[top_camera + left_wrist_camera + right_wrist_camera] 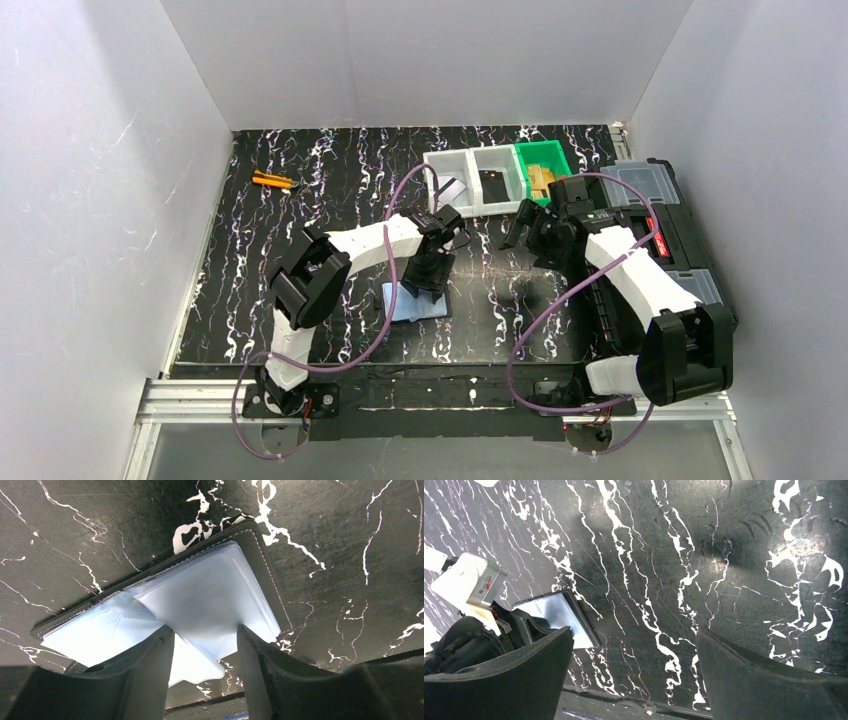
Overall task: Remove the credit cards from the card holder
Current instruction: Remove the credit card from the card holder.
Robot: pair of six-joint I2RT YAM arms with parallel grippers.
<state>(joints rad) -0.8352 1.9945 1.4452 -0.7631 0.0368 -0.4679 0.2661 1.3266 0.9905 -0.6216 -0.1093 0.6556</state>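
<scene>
The card holder (412, 303) lies open on the black marbled table, glossy blue-grey sleeves up. It fills the left wrist view (200, 590) and shows in the right wrist view (559, 612). My left gripper (430, 272) is right over it, jaws apart, fingertips (160, 640) down on the sleeves, one loose sleeve sheet between them (205, 635). No card shows inside the holder. A silvery grey credit card (451, 188) lies in the left white bin. My right gripper (522, 232) is open and empty (634, 645), above bare table to the holder's right.
Two white bins (470, 158) and a green bin (545, 155) with tan blocks stand at the back. A dark flat thing (491, 184) lies in the middle bin. A large black toolbox (660, 225) stands at the right. An orange tool (270, 180) lies far left.
</scene>
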